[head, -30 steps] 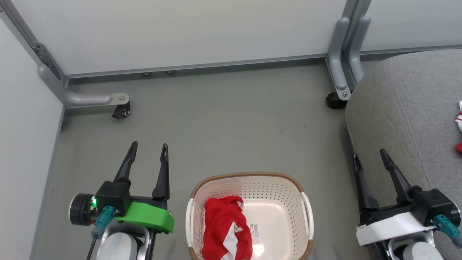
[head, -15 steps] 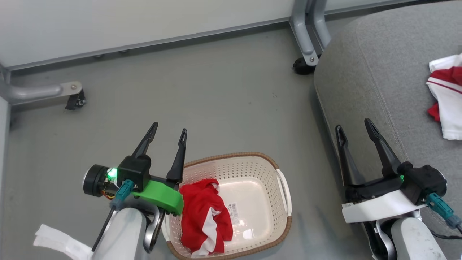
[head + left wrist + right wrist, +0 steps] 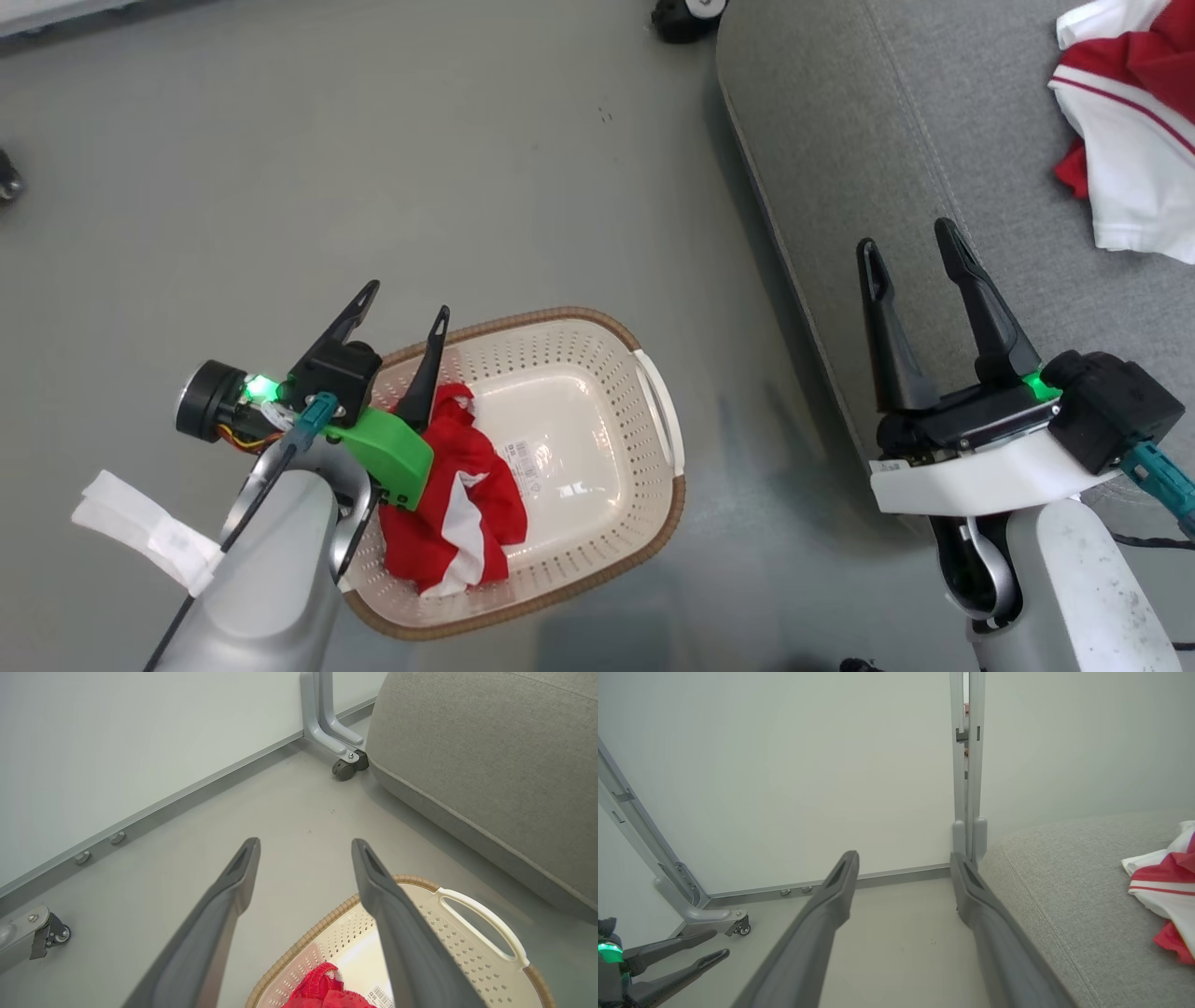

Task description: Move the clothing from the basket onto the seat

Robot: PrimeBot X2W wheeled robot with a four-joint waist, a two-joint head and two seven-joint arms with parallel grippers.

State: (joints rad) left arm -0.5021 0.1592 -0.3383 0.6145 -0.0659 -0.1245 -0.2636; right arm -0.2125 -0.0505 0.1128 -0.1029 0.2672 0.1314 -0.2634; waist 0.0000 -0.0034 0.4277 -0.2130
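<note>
A cream-white basket (image 3: 597, 359) with a brown rim stands on the floor. A crumpled red garment with a white panel (image 3: 457, 504) lies in its left half. My left gripper (image 3: 407, 299) is open above the basket's left corner, one finger over the red cloth. The left wrist view has the open left gripper (image 3: 306, 842) above the basket (image 3: 467, 961) and the red garment (image 3: 327, 989). A second red-and-white garment (image 3: 1134, 177) lies on the grey seat (image 3: 868, 140). My right gripper (image 3: 906, 235) is open and empty over the seat's near edge; its wrist view shows the gripper (image 3: 903, 856), the seat (image 3: 1064, 896) and that garment (image 3: 1164, 877).
Grey floor stretches between basket and seat. A partition leg with a black caster (image 3: 343, 767) stands at the seat's far corner, another caster leg (image 3: 46, 933) at the left. Pale wall panels (image 3: 808, 765) close the far side. A white tag (image 3: 140, 532) hangs from my left forearm.
The head camera has tilted down and turned, shifting the whole picture. Relative to the basket, my left gripper has moved from beside it to over its left corner and the red garment.
</note>
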